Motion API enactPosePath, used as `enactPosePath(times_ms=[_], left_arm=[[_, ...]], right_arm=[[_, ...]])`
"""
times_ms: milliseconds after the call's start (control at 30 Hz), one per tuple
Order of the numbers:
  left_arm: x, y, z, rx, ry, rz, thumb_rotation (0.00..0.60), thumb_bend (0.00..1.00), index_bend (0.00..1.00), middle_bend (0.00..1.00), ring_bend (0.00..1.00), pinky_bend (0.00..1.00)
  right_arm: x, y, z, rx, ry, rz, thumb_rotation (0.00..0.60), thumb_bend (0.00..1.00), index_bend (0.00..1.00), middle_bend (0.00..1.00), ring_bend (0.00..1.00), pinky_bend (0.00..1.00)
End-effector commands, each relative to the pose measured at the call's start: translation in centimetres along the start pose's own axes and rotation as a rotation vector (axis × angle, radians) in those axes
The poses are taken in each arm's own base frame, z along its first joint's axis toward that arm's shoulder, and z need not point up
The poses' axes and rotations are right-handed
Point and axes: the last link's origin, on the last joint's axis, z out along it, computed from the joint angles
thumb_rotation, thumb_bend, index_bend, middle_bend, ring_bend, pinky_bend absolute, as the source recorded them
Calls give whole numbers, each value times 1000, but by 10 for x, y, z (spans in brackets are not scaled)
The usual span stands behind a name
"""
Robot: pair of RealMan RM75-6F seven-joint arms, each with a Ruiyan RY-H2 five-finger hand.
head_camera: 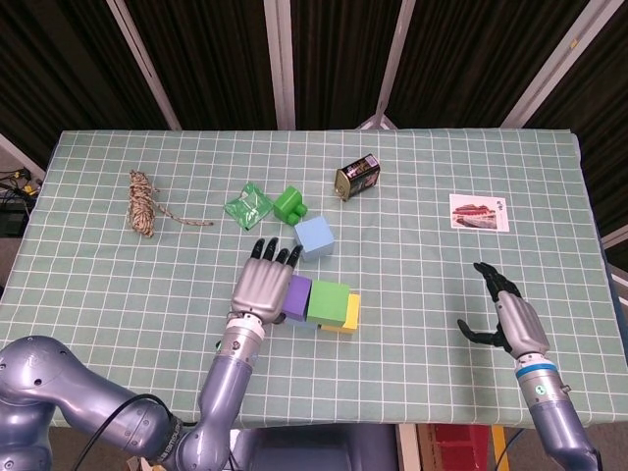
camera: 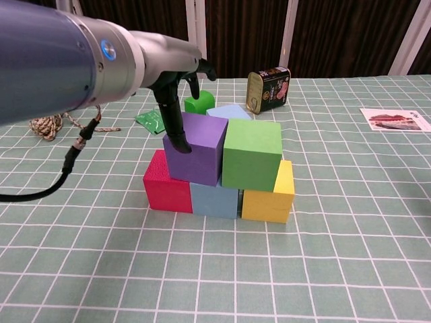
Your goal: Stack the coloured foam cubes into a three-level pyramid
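Left robot hand (head_camera: 263,287) is drawing away from the purple cube (camera: 196,149), fingers extended, nothing gripped.
Right robot hand (head_camera: 507,316) is held open, empty, above the bench (head_camera: 442,285).

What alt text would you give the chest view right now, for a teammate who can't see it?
A two-level foam stack: purple cube and green cube sit on a row of red cube, blue cube and yellow cube. The left hand is drawing away from the purple cube's left side; a tin stands behind.

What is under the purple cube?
The purple cube rests on the red cube and the blue cube. The left hand hides the red cube from the head view.
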Motion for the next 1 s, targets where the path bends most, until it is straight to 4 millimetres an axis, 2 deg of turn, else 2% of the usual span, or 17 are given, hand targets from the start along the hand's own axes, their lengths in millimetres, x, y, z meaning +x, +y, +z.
enactPosePath(times_ms=[33,267,400,567,767,1000], left_arm=[[8,-7,-1,8,8,-12,600,110,0,131,0,0],[28,-24,-2,33,51,-48,600,109,0,123,0,0],[43,-41,0,51,79,-72,600,109,0,123,0,0],[55,-53,7,42,99,-57,600,112,0,119,0,0],[56,-60,26,-20,72,30,600,116,0,84,0,0],[55,-68,63,-110,61,215,600,77,0,55,0,0]], right_arm=[[0,0,0,-1,0,-2,600,346,0,0,0,0],[-1,1,0,-2,-1,-8,600,346,0,0,0,0],[-2,2,0,-3,0,-14,600,346,0,0,0,0],[-3,2,1,0,3,-22,600,345,0,0,0,0],[-4,1,0,2,7,-29,600,345,0,0,0,0],[-4,2,2,-4,12,-34,600,346,0,0,0,0]])
